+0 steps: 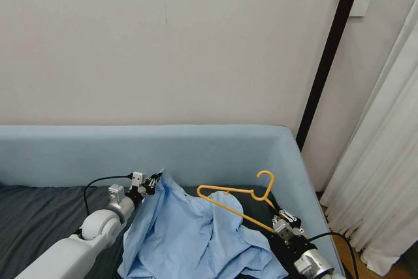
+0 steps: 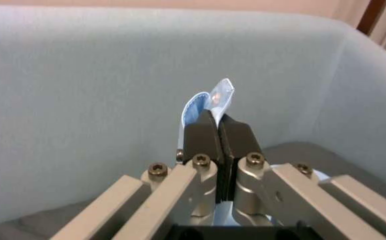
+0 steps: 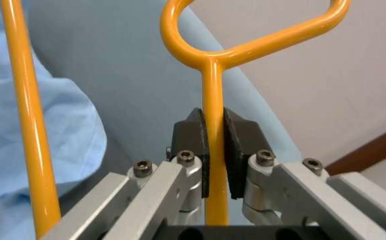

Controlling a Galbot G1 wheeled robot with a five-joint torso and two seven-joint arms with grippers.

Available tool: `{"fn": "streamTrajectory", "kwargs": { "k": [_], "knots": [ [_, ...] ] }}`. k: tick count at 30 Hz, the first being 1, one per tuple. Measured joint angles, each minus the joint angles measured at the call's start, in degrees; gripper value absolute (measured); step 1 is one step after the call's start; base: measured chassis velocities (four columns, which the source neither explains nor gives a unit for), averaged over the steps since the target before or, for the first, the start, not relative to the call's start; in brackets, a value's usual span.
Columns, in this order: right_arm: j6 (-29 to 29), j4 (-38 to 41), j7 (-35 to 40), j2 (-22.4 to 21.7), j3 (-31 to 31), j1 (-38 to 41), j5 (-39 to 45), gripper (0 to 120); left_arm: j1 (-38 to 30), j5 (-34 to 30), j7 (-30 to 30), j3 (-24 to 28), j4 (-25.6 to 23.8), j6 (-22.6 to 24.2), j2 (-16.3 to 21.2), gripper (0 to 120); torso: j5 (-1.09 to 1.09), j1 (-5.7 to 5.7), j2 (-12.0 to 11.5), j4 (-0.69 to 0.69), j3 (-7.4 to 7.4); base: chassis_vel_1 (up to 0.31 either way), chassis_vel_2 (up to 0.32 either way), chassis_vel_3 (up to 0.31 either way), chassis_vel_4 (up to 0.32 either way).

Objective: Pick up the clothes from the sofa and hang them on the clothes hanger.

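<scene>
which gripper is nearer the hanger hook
Right. The right gripper clamps the hanger just below its hook; the left gripper holds the shirt edge, across the shirt from it.

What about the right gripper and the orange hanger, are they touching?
Touching. The right wrist view shows the right gripper shut on the orange hanger, with the hanger's stem pinched between the jaws just below the hook.

I found open seat cushion (image 1: 39, 212) near left; sofa back (image 1: 98, 151) walled the far side, shirt (image 1: 189, 233) heaped mid-seat.
</scene>
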Motion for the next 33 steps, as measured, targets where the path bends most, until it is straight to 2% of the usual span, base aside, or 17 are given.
{"fn": "streamTrajectory", "kwargs": {
  "k": [7,17,25,33],
  "knots": [
    [-0.3,-1.4,-0.1,2.3,-5.2,2.4,-2.1,6,5.6,0.1,-1.0,-3.2,-8.4,0.3,3.3,0,0.02,0.0,0.0,0.0,0.0,0.0,0.0,0.0,0.0],
    [-0.8,-5.1,0.1,6.7,-6.6,3.0,-3.7,6,8.4,1.6,-1.4,-2.5,-14.1,0.3,4.3,0,0.01,0.01,0.0,-0.01,0.0,0.0,0.0,0.0,0.0],
    [-2.2,-4.4,-0.1,8.1,-8.3,3.4,-3.6,6,8.7,2.2,-1.4,-2.2,-15.8,0.4,4.6,0,0.0,0.01,0.0,-0.01,0.0,0.0,0.0,0.0,0.0],
    [-3.6,-7.9,0.6,11.3,-10.0,5.5,-3.6,6,9.8,2.9,-1.2,-2.2,-17.0,0.3,5.2,0,0.01,0.01,0.0,-0.01,0.01,0.0,0.0,0.0,0.0]
  ]
}}
